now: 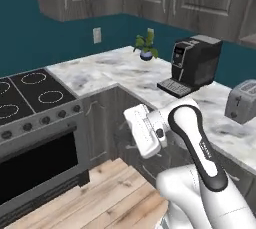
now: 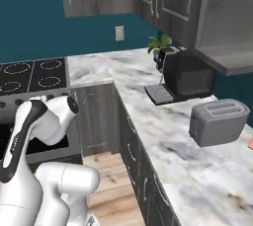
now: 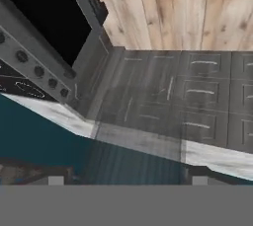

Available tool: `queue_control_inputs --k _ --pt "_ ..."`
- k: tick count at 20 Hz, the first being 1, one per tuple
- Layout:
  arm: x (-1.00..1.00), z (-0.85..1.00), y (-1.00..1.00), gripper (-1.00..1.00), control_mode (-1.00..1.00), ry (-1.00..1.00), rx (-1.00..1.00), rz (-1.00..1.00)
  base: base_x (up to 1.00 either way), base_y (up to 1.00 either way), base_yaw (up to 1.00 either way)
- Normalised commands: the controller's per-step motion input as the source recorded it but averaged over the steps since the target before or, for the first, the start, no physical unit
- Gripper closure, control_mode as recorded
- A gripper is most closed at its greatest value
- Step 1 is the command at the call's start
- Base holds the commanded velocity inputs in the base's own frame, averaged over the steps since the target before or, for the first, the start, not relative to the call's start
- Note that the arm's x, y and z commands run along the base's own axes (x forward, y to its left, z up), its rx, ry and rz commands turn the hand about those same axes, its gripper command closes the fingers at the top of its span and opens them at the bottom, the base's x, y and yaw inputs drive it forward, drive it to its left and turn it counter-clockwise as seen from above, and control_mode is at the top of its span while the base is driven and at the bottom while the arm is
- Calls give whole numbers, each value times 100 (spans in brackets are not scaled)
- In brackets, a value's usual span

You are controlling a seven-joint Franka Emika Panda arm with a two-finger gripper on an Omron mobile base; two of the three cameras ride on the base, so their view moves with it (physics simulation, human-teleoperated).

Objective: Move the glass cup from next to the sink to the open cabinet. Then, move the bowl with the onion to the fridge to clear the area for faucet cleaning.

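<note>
the white arm (image 1: pixel 192 138) is folded low in front of the dark base cabinets (image 1: pixel 102 123), its hand turned toward the stove (image 1: pixel 35 93). the jaws stand wide and carry the glass cup. on the marble desk (image 1: pixel 125 73) a black coffee machine (image 1: pixel 192 63) sits between a small potted plant (image 1: pixel 146 48) and a grey toaster (image 1: pixel 242 100). upper right in the right base view, the open cabinet (image 2: pixel 230 57) shows a bare shelf above the toaster.

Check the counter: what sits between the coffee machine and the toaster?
Nothing. In the right base view, bare marble countertop runs between the coffee machine and the toaster; the left base view agrees.
</note>
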Motion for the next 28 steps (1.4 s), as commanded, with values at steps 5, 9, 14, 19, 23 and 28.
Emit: queue_control_inputs --k 5,9,14,19,23,28 --pt "0 0 0 100 100 0 0 0 0 25 80" --pt "0 0 0 100 100 0 0 0 1 25 62" --pt "0 0 0 100 100 0 0 0 0 22 21" --pt "0 0 0 100 100 0 0 0 -30 9 53" --pt "0 0 0 100 100 0 0 0 -18 0 63" --pt "0 0 0 100 100 0 0 0 0 4 51"
